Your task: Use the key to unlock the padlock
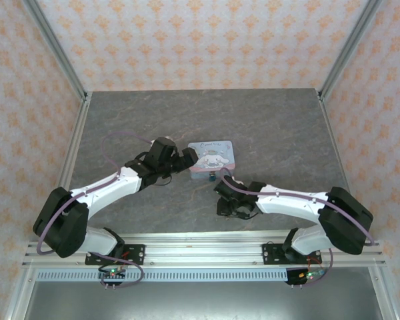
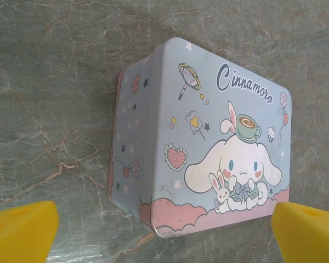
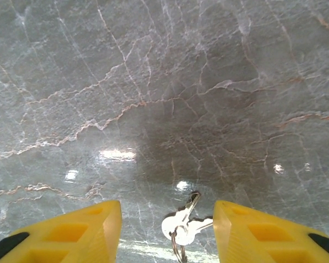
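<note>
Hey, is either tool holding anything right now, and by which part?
Nothing is held. The right tool is open with the keys lying on the table between its fingers; the left tool is open before the tin.

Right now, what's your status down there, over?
Left gripper open, facing the tin. Right gripper open, keys on table between its fingers. Padlock by tin's near edge.

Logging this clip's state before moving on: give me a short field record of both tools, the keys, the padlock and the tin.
left tool: open, tin ahead of it
right tool: open, over the keys
keys: lying on the table, not gripped
padlock: by the tin's near edge; too small to tell if locked
tin: on the table, printed lid up
</note>
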